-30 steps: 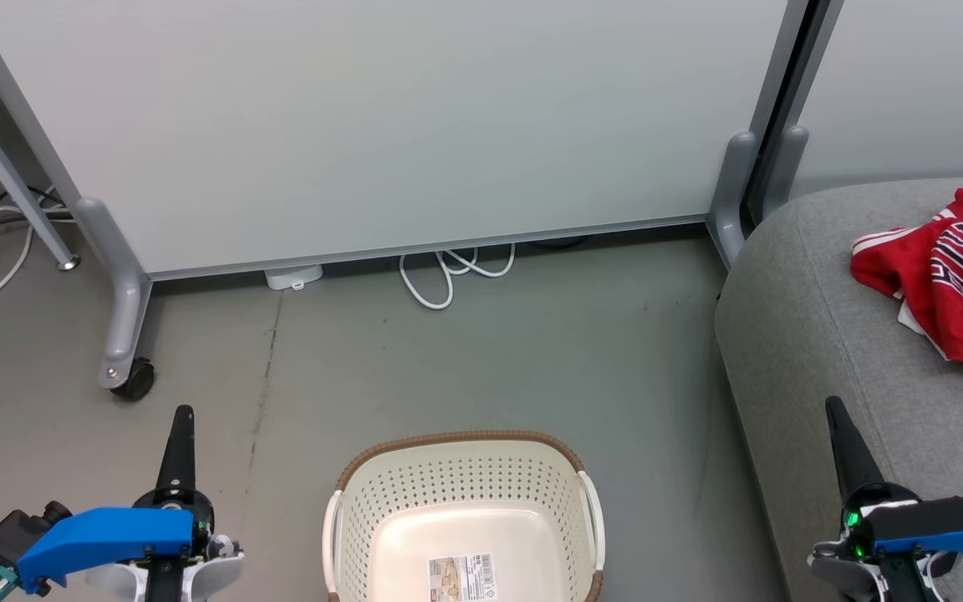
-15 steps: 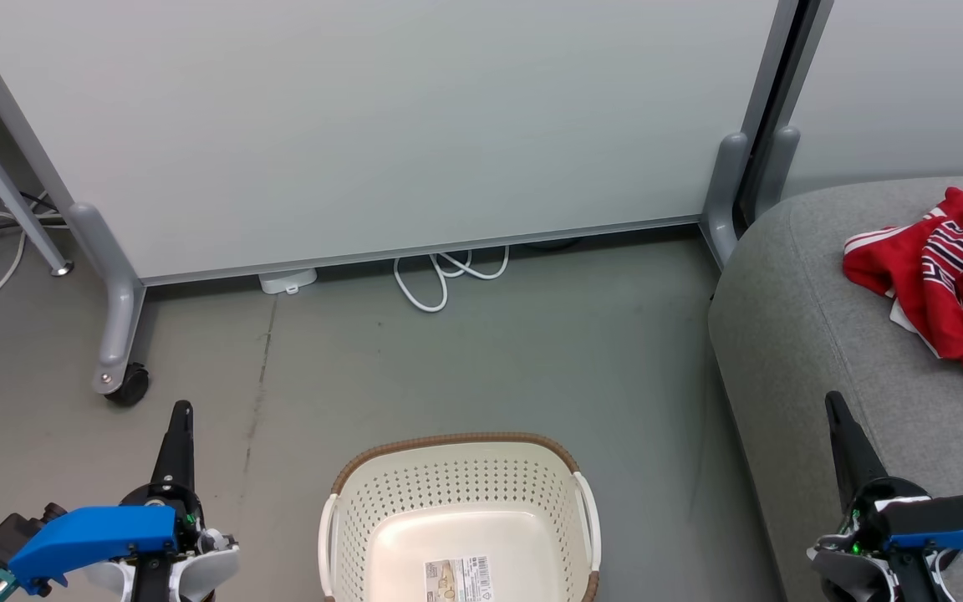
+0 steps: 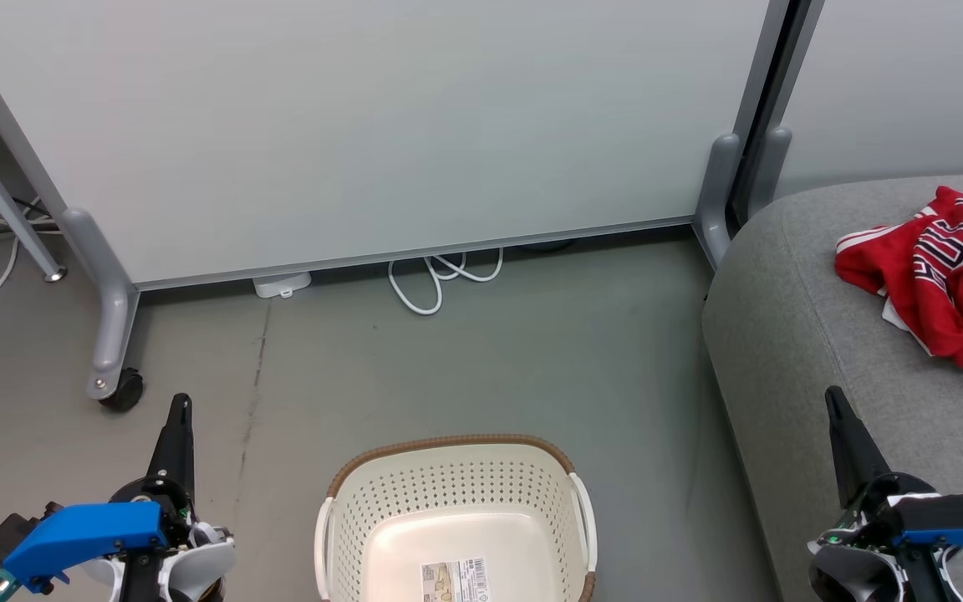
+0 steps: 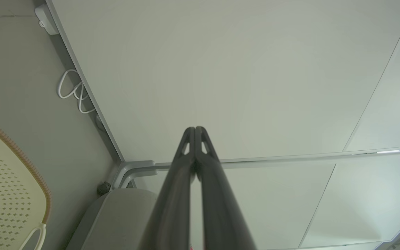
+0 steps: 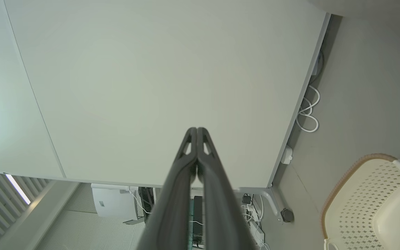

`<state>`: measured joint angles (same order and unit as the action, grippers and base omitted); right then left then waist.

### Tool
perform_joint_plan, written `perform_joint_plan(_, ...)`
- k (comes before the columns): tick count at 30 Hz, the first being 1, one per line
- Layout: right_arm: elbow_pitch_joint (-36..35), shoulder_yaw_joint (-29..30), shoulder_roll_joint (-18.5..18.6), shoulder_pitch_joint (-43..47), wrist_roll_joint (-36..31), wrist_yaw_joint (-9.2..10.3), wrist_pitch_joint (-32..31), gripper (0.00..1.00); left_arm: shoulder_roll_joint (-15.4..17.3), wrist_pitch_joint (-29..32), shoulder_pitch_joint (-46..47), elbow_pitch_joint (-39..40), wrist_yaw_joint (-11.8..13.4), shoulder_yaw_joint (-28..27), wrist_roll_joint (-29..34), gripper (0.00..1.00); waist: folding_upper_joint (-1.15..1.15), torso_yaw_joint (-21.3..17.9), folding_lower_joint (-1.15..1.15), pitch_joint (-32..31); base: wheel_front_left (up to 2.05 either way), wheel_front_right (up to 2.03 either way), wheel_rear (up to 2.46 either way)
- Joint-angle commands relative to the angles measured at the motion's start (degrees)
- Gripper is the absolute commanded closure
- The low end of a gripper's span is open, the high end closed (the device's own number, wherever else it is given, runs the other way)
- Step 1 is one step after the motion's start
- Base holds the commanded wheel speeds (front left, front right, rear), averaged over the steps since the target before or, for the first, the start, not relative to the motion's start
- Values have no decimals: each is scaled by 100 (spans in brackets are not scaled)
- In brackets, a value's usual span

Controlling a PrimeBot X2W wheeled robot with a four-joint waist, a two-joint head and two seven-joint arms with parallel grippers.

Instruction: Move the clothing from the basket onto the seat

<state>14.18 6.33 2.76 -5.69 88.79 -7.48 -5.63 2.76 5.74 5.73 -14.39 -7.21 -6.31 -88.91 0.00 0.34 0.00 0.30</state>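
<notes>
The left gripper (image 4: pixel 195 130) is recorded clenched, its two long dark fingers pressed together with nothing between them; the right gripper (image 5: pixel 197 130) is likewise clenched and empty. Both are held low, either side of the cream-white perforated plastic basket with brown woven-look rim (image 3: pixel 451 441), in which a printed label (image 3: pixel 453 580) is seen and no cloth. The bright red fabric garment with white trim and block lettering (image 3: pixel 929 288) is noted crumpled on the large light grey upholstered seat (image 3: pixel 791 334). Over the last second the white cable loop (image 3: pixel 435 280), seat and basket have drifted together in the head view, so camera movement is inferred. The garment's lie is unchanged — the transfer is judged not yet done, a grasp still being required
</notes>
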Motion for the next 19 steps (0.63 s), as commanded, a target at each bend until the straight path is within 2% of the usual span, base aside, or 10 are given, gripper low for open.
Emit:
perform_joint_plan(1,-22,18,20,-75,122,-2,-43,100,20,35,74,37,-45,-16,-99,100,0,-6,0,-2,0,0,0)
perform_joint_plan(8,-24,30,20,-91,393,-2,-113,100,21,105,83,47,-38,-35,-379,100,0,-34,0,-12,0,0,0)
perform_joint_plan(19,-22,28,20,-90,369,-2,-111,100,21,105,76,44,-38,-34,-355,100,0,-34,0,-12,0,0,0)
